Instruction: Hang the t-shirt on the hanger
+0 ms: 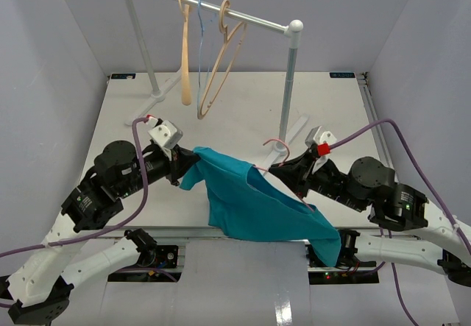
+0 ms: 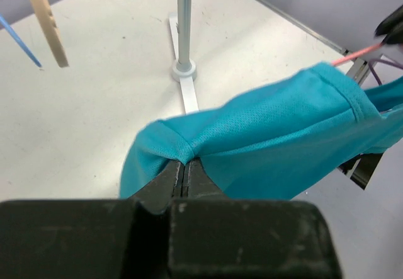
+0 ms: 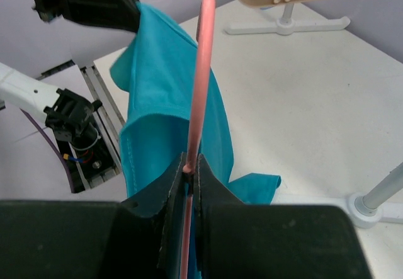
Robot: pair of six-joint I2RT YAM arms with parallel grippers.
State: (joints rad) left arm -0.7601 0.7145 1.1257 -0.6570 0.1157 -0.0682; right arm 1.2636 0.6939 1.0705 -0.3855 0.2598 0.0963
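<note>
Currently the left gripper [image 2: 182, 169] is pinching the t-shirt [image 1: 243, 204], the right gripper [image 3: 189, 164] is clamping the hanger [image 3: 200, 71]; mid-dressing, probably needing fabric pulled over its shoulder.

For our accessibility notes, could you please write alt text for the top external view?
Two robot arms hold a teal t-shirt stretched above a white table: the left claw is shut on one fabric edge, and the right claw grips a thin pink hanger lying against the shirt. Behind them, a rack carries two beige hangers and a blue hanger.
</note>
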